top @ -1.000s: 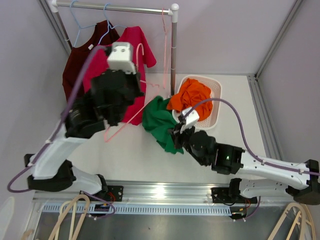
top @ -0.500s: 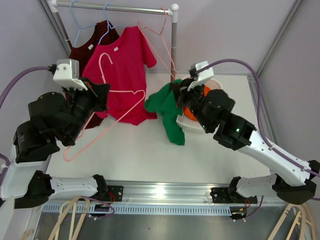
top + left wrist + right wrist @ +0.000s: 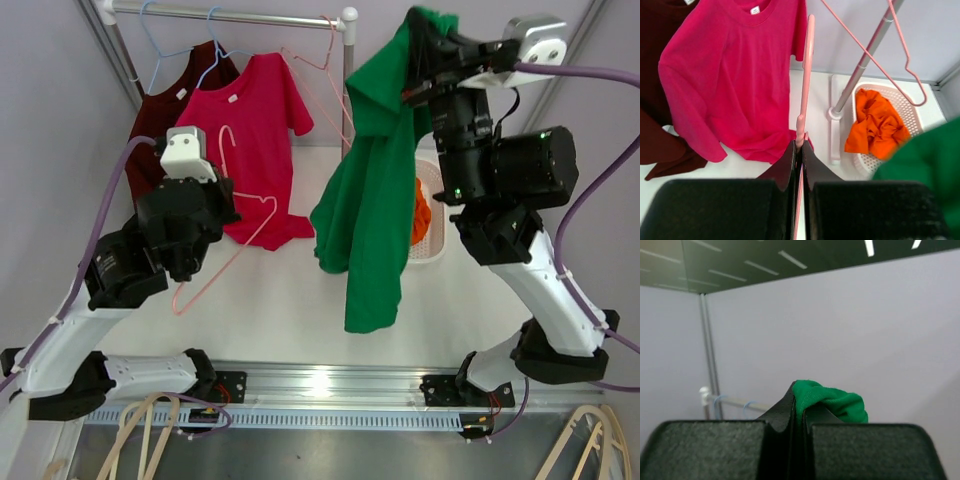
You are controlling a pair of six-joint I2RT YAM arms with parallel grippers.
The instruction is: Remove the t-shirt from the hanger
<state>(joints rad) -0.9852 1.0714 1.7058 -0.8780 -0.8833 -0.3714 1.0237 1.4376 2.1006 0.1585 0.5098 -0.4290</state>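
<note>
Above the basket [image 3: 867, 162], right gripper [image 3: 799, 394] pinches the t-shirt [image 3: 372, 190] hanging lengthwise downward; left gripper [image 3: 800, 148] clamps the hanger [image 3: 808, 75].

walls [image 3: 40, 110] pale lilac | table [image 3: 280, 310] white — ceiling strip lights [image 3: 869, 247]

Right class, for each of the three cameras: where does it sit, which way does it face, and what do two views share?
Top external: above and behind the robot, looking down on table, rack, left arm, right arm.
Left wrist: on the left arm, looking past the left claw, shut on the pink hanger, towards the basket.
Right wrist: raised high, facing the wall; the right claw pinches the green t-shirt.
Shared: top external and left wrist both show the basket.
</note>
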